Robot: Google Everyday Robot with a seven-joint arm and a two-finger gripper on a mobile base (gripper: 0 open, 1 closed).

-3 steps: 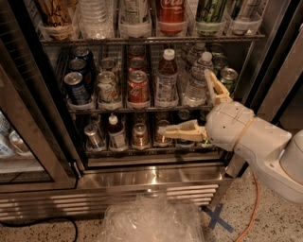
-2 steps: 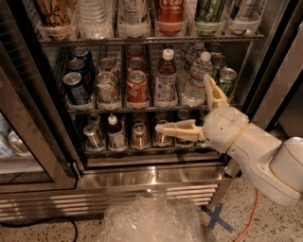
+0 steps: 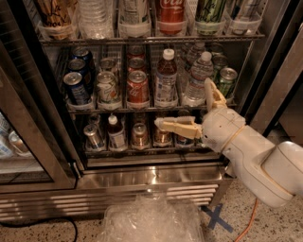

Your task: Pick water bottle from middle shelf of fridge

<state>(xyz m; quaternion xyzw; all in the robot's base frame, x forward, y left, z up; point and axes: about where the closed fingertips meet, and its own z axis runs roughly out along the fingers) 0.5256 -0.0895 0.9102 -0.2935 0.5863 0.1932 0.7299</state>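
Note:
The fridge (image 3: 142, 182) stands with its glass door (image 3: 28, 142) swung open at the right. The middle shelf (image 3: 118, 110) carries lanes of blue, white, red and green cans. The water bottle (image 3: 195, 80), clear and ribbed with a white cap, stands in the second lane from the right. Beside it on the left is a white-capped bottle of brown liquid (image 3: 165, 80). My gripper (image 3: 183, 104) is open just in front of the shelf, at the water bottle's lower right. One finger (image 3: 175, 126) points left below the shelf edge. The other finger (image 3: 213, 94) points up beside the bottle. It holds nothing.
The rack above holds mostly cans. The rack below holds short bronze cans (image 3: 139, 134) and a small brown bottle (image 3: 115, 132). A crumpled clear plastic bag (image 3: 151, 220), a blue tape cross (image 3: 218, 218) and an orange cable (image 3: 248, 222) lie on the floor.
My gripper has shifted slightly left toward the shelf, and its lower finger has risen a little. The fingers stay spread. The bottles and cans have not moved.

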